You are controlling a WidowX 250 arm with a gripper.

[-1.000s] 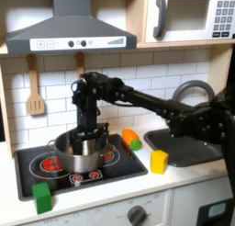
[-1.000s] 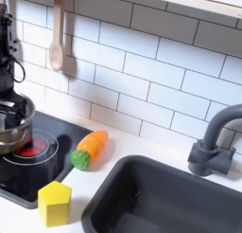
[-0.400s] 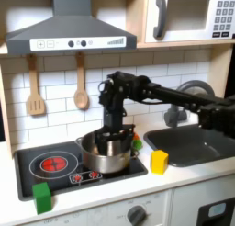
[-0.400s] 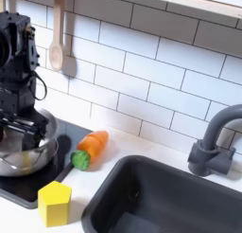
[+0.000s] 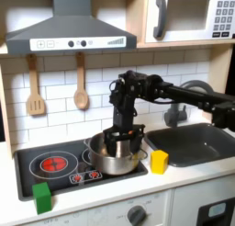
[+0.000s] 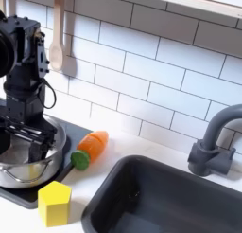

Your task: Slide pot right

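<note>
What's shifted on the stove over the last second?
The pot slid from the first exterior view's left burner to the right burner, the tool moving with it at its rim. The yellow block, green block and carrot stayed put.

in the first exterior view there is one silver pot (image 5: 115,154), one stove (image 5: 55,163) with two burners, one red-ringed burner (image 5: 57,162) bare, one green block (image 5: 41,196), one yellow block (image 5: 160,161), two wooden utensils on the wall, a slotted spatula (image 5: 35,86) and a spoon (image 5: 81,83), one microwave (image 5: 191,16) and one range hood (image 5: 69,28). in the second exterior view there is one toy carrot (image 6: 89,149), one sink (image 6: 175,201) and one faucet (image 6: 214,147).
</note>
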